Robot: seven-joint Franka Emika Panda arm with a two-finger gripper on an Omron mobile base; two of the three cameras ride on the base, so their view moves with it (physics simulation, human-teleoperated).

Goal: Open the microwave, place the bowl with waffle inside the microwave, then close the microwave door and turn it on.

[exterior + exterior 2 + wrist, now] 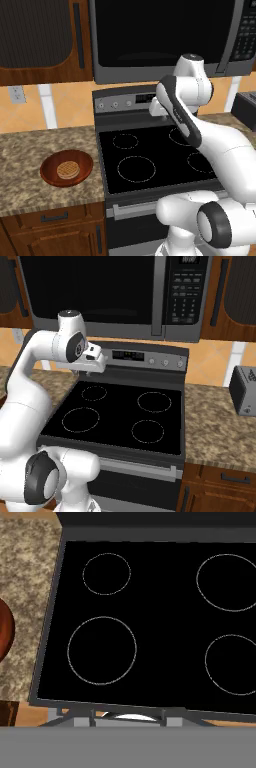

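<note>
The microwave (160,40) hangs over the stove, and its black glass microwave door (95,291) is shut, with the long grey handle (159,296) beside the button panel (186,291). On the granite counter left of the stove sits the reddish-brown bowl (50,172) with the tan waffle (68,170) in it. The bowl's rim (4,634) also shows at the left edge of the hand view. My gripper (85,372) hangs above the stove's front middle, pointing down, far from the bowl and below the microwave. Its fingers are too small to read, and it holds nothing that I can see.
The black-topped stove (155,160) with several burner rings lies under the arm, its knob panel (150,358) at the back. A grey toaster (245,391) stands on the right counter. Brown cabinet doors (40,40) flank the microwave. A wall outlet (16,93) is at the left.
</note>
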